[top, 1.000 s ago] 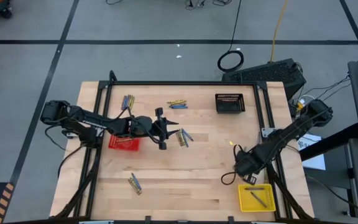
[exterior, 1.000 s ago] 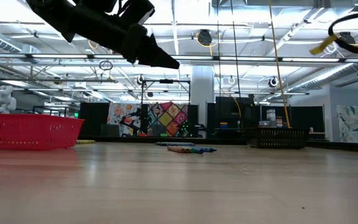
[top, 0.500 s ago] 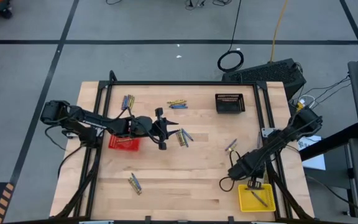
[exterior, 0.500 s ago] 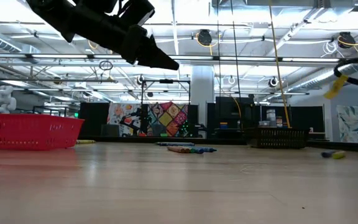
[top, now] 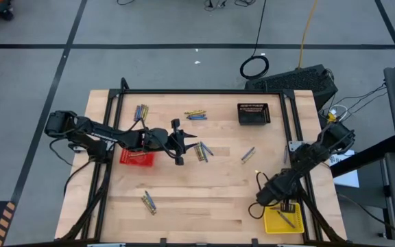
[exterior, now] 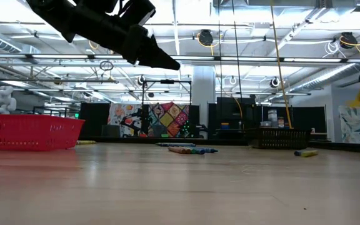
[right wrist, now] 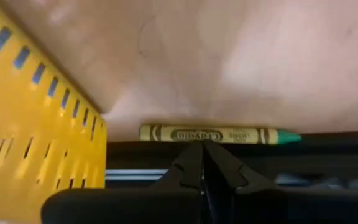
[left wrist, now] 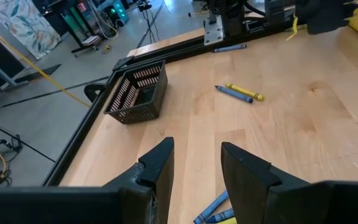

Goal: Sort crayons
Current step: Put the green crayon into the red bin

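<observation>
Crayons lie in small groups on the wooden table: far left [top: 140, 111], far middle [top: 196, 114], centre [top: 201, 151], near left [top: 148, 201] and right of centre [top: 248, 155]. My right gripper [top: 266, 197] is low at the near right, beside the yellow basket [top: 282, 218], shut and empty near a yellow-wrapped crayon with a green tip [right wrist: 216, 134]. My left gripper [top: 180, 142] hovers open above the table's middle, next to the red basket [top: 136, 157], with nothing between its fingers [left wrist: 160, 168]. My right gripper holds nothing between its two fingertips. The fingers slant downward and stop short of the crayon. The crayon lies on the table and shows beside the yellow basket's wall [right wrist: 30, 124].
A black basket [top: 254, 113] stands at the far right, and two crayons lie in the yellow basket. A black frame rail [top: 300, 199] runs along the table's right edge by my right arm. Bare wood lies in the near middle.
My right gripper has gone down and toward the table's near edge, to the yellow basket, rolling its wrist. The crayon lying right of centre has shifted a little toward the table's left.
</observation>
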You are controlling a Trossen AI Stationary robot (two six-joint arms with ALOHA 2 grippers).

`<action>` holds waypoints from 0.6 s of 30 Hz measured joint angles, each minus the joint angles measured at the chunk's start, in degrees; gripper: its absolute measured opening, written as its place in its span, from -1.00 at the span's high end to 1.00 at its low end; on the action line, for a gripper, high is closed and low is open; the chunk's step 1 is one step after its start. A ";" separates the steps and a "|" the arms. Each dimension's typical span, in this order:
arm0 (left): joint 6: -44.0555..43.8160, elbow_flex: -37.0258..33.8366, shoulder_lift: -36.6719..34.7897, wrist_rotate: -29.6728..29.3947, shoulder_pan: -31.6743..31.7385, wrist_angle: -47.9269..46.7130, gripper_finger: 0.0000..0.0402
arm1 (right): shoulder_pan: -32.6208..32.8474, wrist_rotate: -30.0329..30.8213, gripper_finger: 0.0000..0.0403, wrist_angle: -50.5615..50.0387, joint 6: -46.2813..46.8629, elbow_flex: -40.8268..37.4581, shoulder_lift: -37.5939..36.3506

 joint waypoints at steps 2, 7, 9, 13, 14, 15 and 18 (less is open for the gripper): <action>0.00 0.00 0.00 0.00 0.01 -0.01 0.33 | 0.68 -0.02 1.00 1.80 1.26 -1.06 0.00; 0.00 0.00 0.00 0.00 0.01 0.00 0.33 | 1.20 0.01 1.00 2.69 2.23 -1.95 -0.09; 0.00 0.00 -0.01 0.00 0.01 0.02 0.33 | 1.21 0.14 1.00 2.68 2.17 -1.95 -0.09; 0.00 0.00 -0.02 0.00 0.01 0.18 0.33 | 1.03 3.37 1.00 2.58 2.70 -1.68 -0.09; 0.00 0.00 -0.02 0.00 0.01 0.18 0.33 | 0.84 4.49 1.00 2.37 3.24 -1.47 -0.09; 0.00 0.00 -0.02 0.00 0.01 0.22 0.33 | 0.60 5.79 1.00 2.30 3.55 -1.19 -0.28; 0.00 0.00 -0.02 0.00 0.01 0.26 0.33 | -0.10 10.99 1.00 2.31 4.62 -0.12 -2.03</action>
